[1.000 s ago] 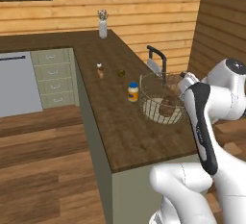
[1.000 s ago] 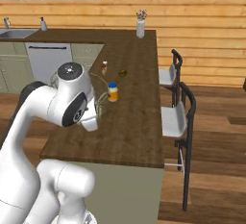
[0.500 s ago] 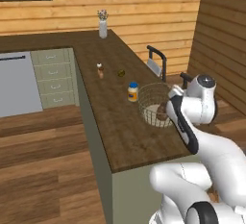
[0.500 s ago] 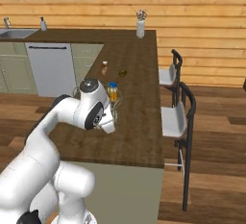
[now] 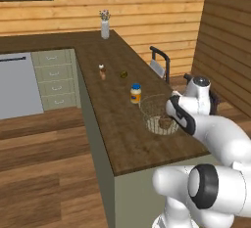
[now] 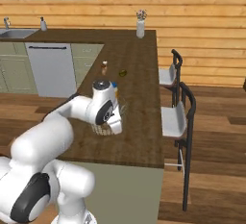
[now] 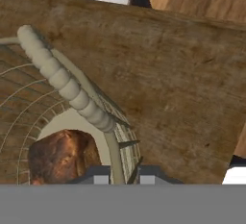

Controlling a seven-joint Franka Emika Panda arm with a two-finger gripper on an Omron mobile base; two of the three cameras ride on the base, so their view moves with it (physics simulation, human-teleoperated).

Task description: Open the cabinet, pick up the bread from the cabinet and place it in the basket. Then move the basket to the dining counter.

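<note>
The wire-mesh basket (image 5: 157, 115) is held just above the dining counter (image 5: 113, 102) near the middle of its width. The reddish-brown bread (image 5: 165, 123) lies on the basket's pale base. In the hand view the bread (image 7: 61, 156) shows through the basket's open top. There my gripper (image 7: 123, 178) is shut on the basket (image 7: 72, 93) at its rim wire, just beside a beaded handle. The dining counter (image 7: 187, 79) spreads behind it. From the right base view my arm covers most of the basket (image 6: 98, 130), with the gripper (image 6: 116, 128) low at its rim. The cabinet is out of view.
A yellow-labelled jar (image 5: 136, 94) stands just behind the basket. A small bottle (image 5: 102, 71) and a small olive item (image 5: 123, 75) sit farther back, a vase (image 5: 105, 27) at the far end. Two stools (image 6: 175, 118) line the counter's right side. Olive drawers (image 5: 54, 78) stand left.
My arm has folded down lower over the counter's near part. The basket has come down and slightly nearer with it, the gripper still shut on its rim.
</note>
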